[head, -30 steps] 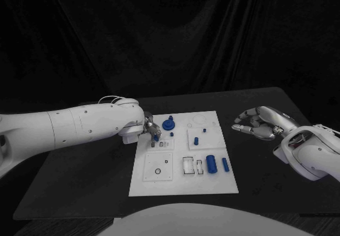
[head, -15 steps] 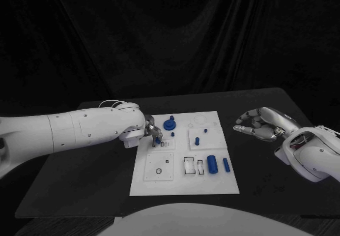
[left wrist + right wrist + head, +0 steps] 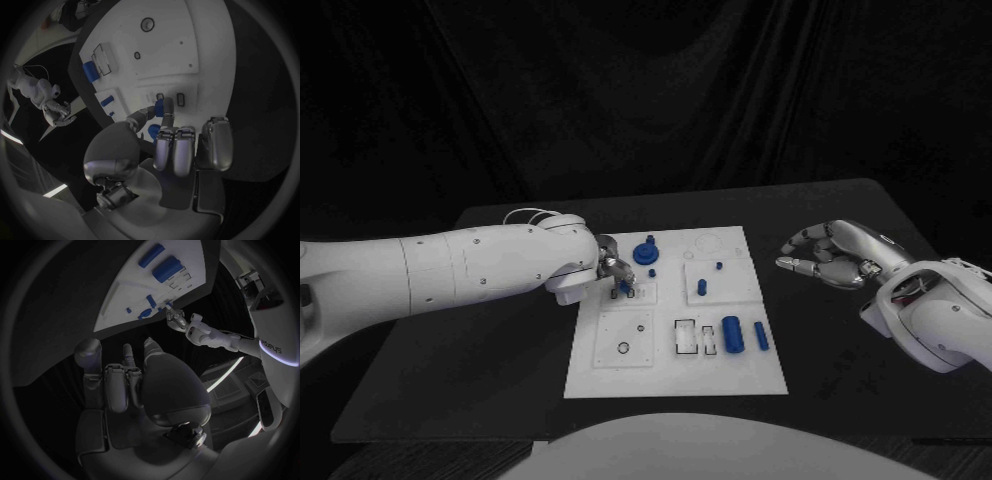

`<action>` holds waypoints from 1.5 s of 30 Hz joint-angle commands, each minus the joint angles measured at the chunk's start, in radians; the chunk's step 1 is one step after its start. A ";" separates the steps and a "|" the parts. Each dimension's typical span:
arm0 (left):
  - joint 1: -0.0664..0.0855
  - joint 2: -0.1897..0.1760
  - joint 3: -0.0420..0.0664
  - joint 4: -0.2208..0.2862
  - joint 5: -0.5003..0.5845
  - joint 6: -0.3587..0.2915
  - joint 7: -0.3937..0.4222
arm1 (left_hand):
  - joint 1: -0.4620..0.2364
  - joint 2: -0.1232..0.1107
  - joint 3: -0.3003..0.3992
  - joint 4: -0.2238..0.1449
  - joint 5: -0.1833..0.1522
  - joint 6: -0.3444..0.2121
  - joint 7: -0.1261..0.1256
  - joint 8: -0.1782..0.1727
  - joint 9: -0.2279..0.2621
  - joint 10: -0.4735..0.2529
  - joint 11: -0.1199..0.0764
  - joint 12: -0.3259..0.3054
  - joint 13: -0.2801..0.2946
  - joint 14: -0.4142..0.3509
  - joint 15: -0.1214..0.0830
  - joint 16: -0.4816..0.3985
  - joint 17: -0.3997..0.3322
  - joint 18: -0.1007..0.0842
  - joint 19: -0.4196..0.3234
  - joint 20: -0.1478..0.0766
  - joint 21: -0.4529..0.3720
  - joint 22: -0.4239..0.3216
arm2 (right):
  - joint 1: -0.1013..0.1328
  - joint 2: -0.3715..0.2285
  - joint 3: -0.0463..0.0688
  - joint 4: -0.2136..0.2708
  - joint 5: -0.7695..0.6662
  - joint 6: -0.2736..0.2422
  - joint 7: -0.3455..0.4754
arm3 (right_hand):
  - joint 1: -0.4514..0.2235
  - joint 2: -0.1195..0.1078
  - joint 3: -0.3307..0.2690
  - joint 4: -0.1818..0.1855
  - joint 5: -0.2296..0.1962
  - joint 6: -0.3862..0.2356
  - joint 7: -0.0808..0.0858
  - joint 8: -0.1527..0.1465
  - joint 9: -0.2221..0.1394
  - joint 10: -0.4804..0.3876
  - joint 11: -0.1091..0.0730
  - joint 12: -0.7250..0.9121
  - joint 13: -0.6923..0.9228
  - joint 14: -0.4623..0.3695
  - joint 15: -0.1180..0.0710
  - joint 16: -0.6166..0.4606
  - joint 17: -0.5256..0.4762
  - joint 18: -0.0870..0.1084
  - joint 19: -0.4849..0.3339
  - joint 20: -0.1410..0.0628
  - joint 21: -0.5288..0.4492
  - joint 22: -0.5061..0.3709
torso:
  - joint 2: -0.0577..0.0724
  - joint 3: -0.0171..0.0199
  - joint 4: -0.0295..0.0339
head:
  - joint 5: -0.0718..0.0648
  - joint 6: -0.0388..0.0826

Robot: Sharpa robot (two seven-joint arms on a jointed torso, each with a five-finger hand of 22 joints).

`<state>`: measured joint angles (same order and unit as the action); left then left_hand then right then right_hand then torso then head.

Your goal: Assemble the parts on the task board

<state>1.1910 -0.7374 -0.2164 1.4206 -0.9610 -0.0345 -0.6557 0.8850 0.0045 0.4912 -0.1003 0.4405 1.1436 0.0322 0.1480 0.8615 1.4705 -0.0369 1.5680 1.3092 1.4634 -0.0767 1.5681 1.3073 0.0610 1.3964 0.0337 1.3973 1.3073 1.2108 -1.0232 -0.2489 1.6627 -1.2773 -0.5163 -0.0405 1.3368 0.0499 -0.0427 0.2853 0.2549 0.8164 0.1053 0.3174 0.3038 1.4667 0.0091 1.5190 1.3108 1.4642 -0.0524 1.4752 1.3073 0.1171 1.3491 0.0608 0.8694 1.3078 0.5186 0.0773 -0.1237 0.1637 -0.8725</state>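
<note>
On the black table [image 3: 473, 380] lies the flat white rectangular task board [image 3: 678, 375], and the robot's left silver many-fingered hand [image 3: 606, 270] reaches over the board's left edge, its fingertips [image 3: 167, 107] pinching a small blue peg-shaped part [image 3: 619, 287] and holding it upright at one of the two small dark slots in the raised white square near that edge (whether the peg already sits in the slot cannot be told). In the left wrist view the same blue peg [image 3: 160, 106] shows between thumb and a finger while the other fingers lie curled side by side. Just beyond it on the board stands a blue round knob-like part [image 3: 646, 252], with small blue studs [image 3: 702, 287] on the neighbouring white square. Nearer the robot, a thick blue cylinder [image 3: 731, 330] and a thinner blue rod [image 3: 760, 335] lie side by side, beside a rectangular recess. The right silver hand [image 3: 828, 254] hovers off the board's right edge above the table, fingers curled loosely inward and grasping nothing.
</note>
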 commanded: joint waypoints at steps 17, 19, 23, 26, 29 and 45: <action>-0.024 0.013 0.001 -0.004 -0.008 -0.036 0.030 | 0.004 0.010 0.003 0.011 -0.005 -0.002 -0.004 -0.005 -0.001 0.100 -0.003 0.003 0.262 0.107 -0.004 0.003 0.263 -0.001 -0.004 -0.001 -0.009 0.119 | -0.004 -0.007 0.001 0.003 -0.002 0.002 -0.015 | 0.017 -0.001 0.002 -0.006 0.008 0.006 -0.001 0.005 -0.002 0.063 0.006 -0.007 0.205 0.060 0.005 -0.002 0.121 -0.001 0.001 0.003 0.000 0.109 | 0.000 -0.0015 -0.0005 | 0.007 0.000; -0.024 0.013 0.001 -0.006 -0.008 -0.036 0.030 | 0.005 0.011 0.003 0.011 -0.005 -0.002 -0.004 -0.005 -0.001 0.100 -0.003 0.003 0.262 0.107 -0.004 0.003 0.263 -0.001 -0.003 -0.001 -0.009 0.119 | -0.005 -0.007 0.001 0.003 -0.002 0.002 -0.015 | 0.017 -0.001 0.002 -0.006 0.008 0.006 -0.001 0.005 -0.002 0.063 0.006 -0.007 0.205 0.060 0.005 -0.002 0.121 -0.001 0.001 0.003 0.000 0.109 | -0.001 -0.0007 0.0008 | 0.006 0.000; -0.025 0.012 0.001 -0.007 -0.008 -0.035 0.031 | 0.005 0.012 0.003 0.012 -0.005 -0.002 -0.004 -0.005 -0.001 0.100 -0.003 0.003 0.262 0.107 -0.004 0.003 0.263 0.000 -0.005 -0.001 -0.011 0.117 | -0.005 -0.007 0.001 0.003 -0.002 0.001 -0.015 | 0.017 -0.001 0.002 -0.006 0.008 0.006 -0.001 0.005 -0.002 0.062 0.006 -0.008 0.204 0.060 0.005 -0.002 0.121 -0.001 0.001 0.003 0.001 0.109 | -0.001 -0.0009 -0.0013 | 0.008 0.000; -0.025 0.011 0.001 -0.008 -0.008 -0.034 0.032 | 0.006 0.012 0.004 0.012 -0.005 -0.002 -0.004 -0.005 -0.001 0.100 -0.003 0.003 0.262 0.107 -0.004 0.003 0.263 0.000 -0.007 -0.001 -0.013 0.116 | -0.005 -0.007 0.001 0.003 -0.002 0.001 -0.015 | 0.017 -0.001 0.002 -0.006 0.008 0.006 -0.001 0.005 -0.003 0.061 0.006 -0.010 0.202 0.060 0.005 -0.002 0.121 -0.001 0.001 0.003 0.001 0.109 | 0.000 -0.0013 -0.0005 | 0.008 0.000; -0.025 0.011 0.001 -0.009 -0.008 -0.035 0.034 | 0.007 0.013 0.004 0.012 -0.005 -0.003 -0.004 -0.006 -0.002 0.100 -0.002 0.003 0.262 0.107 -0.004 0.003 0.263 0.000 -0.008 -0.001 -0.014 0.116 | -0.006 -0.007 0.001 0.003 -0.002 0.001 -0.015 | 0.017 -0.001 0.002 -0.006 0.008 0.006 -0.001 0.005 -0.003 0.061 0.006 -0.010 0.202 0.060 0.005 -0.002 0.121 -0.001 0.001 0.003 0.001 0.109 | 0.000 -0.0012 -0.0006 | 0.010 0.000; -0.026 0.003 0.001 -0.003 -0.008 -0.022 0.049 | 0.013 0.014 0.006 0.012 -0.007 -0.011 -0.002 -0.011 -0.002 0.100 0.000 0.003 0.262 0.107 -0.002 0.003 0.263 0.003 -0.015 0.000 -0.023 0.110 | -0.008 -0.007 0.001 0.002 -0.002 0.002 -0.014 | 0.017 -0.001 0.002 -0.006 0.008 0.007 -0.001 0.005 -0.003 0.060 0.006 -0.012 0.201 0.060 0.005 -0.002 0.121 -0.001 0.001 0.003 0.001 0.109 | 0.000 -0.0011 -0.0002 | 0.013 0.000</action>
<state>1.1673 -0.7337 -0.2163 1.4155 -0.9665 -0.0615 -0.6283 0.8905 0.0100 0.4966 -0.0947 0.4285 1.1344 0.0339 0.1404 0.8599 1.4699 -0.0375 1.5680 1.3092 1.4634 -0.0766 1.5682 1.3073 0.0611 1.3888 0.0337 1.3779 1.3073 1.2051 -1.0290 -0.2489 1.6636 -1.2773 -0.5157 -0.0410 1.3452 0.0495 -0.0427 0.2854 0.2587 0.8164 0.1053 0.3174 0.3021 1.4667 0.0091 1.5101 1.3102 1.4641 -0.0523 1.4752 1.3073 0.1171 1.3490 0.0608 0.8694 1.3073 0.5182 0.0760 -0.1242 0.1764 -0.8725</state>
